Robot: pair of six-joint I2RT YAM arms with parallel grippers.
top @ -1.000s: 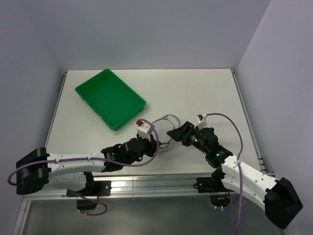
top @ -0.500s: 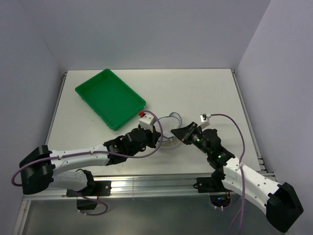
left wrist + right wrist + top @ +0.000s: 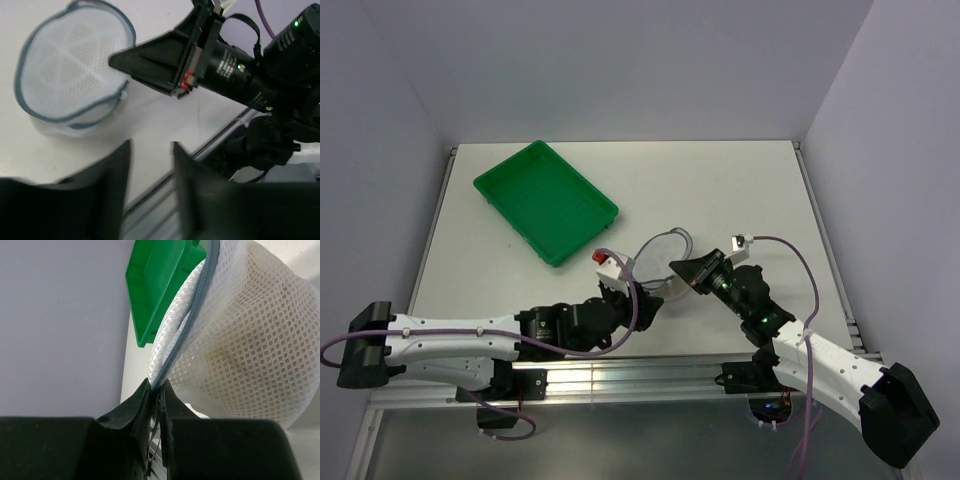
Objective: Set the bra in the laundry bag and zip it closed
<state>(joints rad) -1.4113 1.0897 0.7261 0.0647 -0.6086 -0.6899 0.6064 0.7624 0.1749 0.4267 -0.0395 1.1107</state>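
White table (image 3: 740,190), both arms reaching in from the near edge toward its middle front. Green tray (image 3: 545,200) lies at far left, well apart from the bag. Laundry bag (image 3: 658,260) sits near the table's centre front, between the two wrists, tilted with its round face turned up and toward the left. Through the mesh, the right wrist view shows a dull yellow patch, the bra (image 3: 222,357), inside the bag. Right gripper (image 3: 156,390): jaws pressed together on the bag's grey-blue zipper rim (image 3: 187,315) at its right edge, with the mesh bulging away just beyond the tips. The left wrist view confirms the same pinch at the bag's right side. Left gripper (image 3: 151,147): the two fingers (image 3: 117,185) stand parted with only bare table between them. The bag lies ahead of and to the right of the tips, near but not touching. Cannot tell from any view whether the zipper is fully run round.
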